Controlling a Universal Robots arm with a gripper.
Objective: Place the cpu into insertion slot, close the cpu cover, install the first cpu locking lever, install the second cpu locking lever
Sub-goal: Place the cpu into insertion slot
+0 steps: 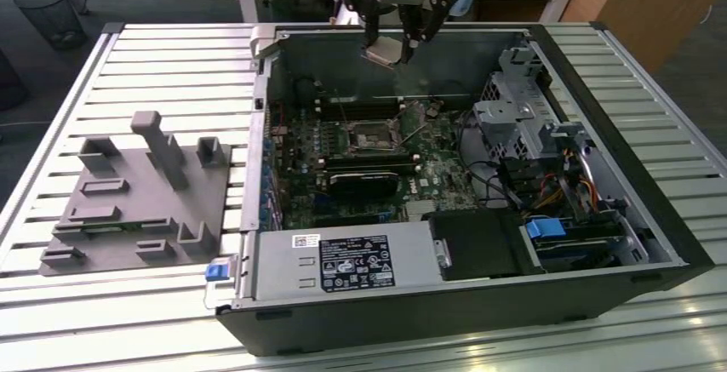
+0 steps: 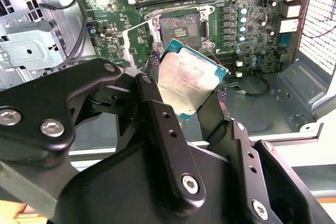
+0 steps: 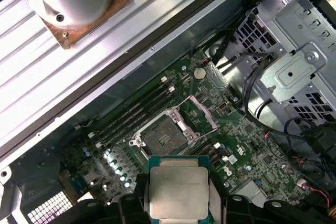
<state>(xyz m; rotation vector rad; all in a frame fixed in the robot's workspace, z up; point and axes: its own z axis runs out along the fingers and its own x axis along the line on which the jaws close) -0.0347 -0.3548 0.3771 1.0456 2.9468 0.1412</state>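
In the exterior view, one tool (image 1: 392, 47) hung over the open computer case (image 1: 397, 321) on the bench (image 1: 68, 91), clenched on one cpu (image 1: 384, 52); one grey fixture (image 1: 136, 193) lay beside the case. The second wrist view showed the cpu (image 2: 186, 82) tilted, apart from the single bare insertion slot (image 2: 180, 26), whose one cpu cover (image 2: 137, 39) seemed raised. The first wrist view showed the cpu (image 3: 178, 190) by its metal top.

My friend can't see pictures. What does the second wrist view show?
The gripper holds the cpu, tilted, in its black jaws over a green circuit board inside a computer case. Just beyond it sits the empty insertion slot, its dark centre uncovered.
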